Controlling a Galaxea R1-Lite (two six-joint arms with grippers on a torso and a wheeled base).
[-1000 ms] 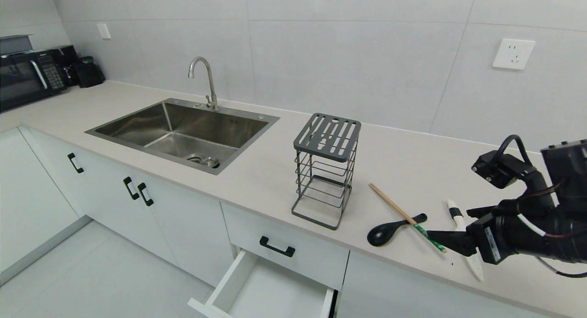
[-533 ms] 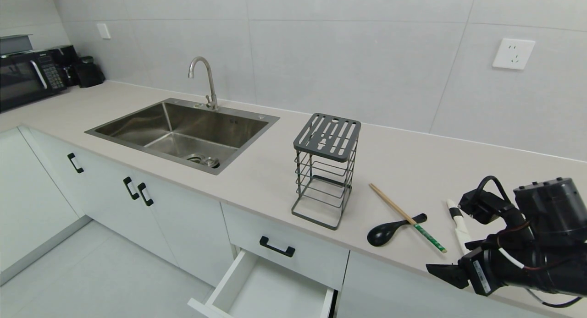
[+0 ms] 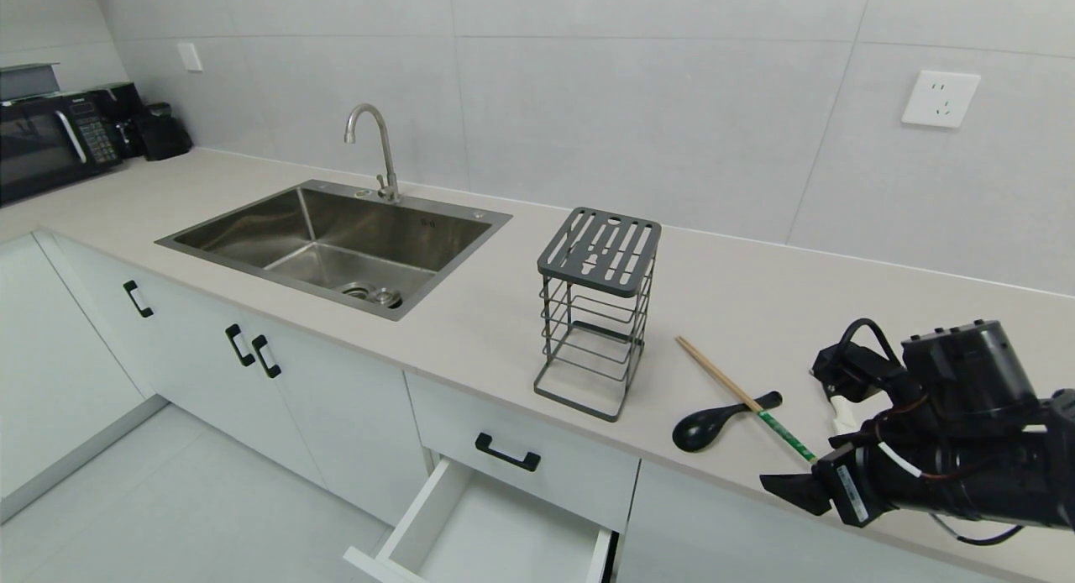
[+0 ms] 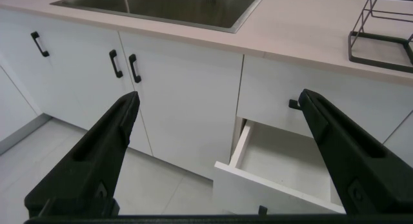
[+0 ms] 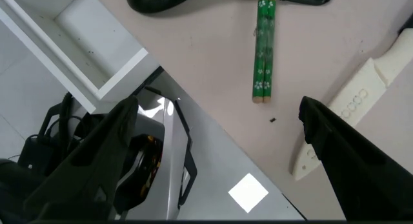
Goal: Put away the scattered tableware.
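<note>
"Where's the tableware?"

"On the table, right of the wire rack. The chopsticks lie across the black spoon's handle, and the white knife is just beside them."

"And the arms?"

"The right gripper hangs at the table's front edge by the chopsticks' green ends, jaws wide, holding nothing. The left gripper is higher up, facing the open drawer, jaws wide too."

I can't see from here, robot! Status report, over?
Left gripper open, empty. Right gripper open, above counter edge by chopsticks and white knife. Chopsticks cross handle of black spoon. Nothing stowed yet.
</note>
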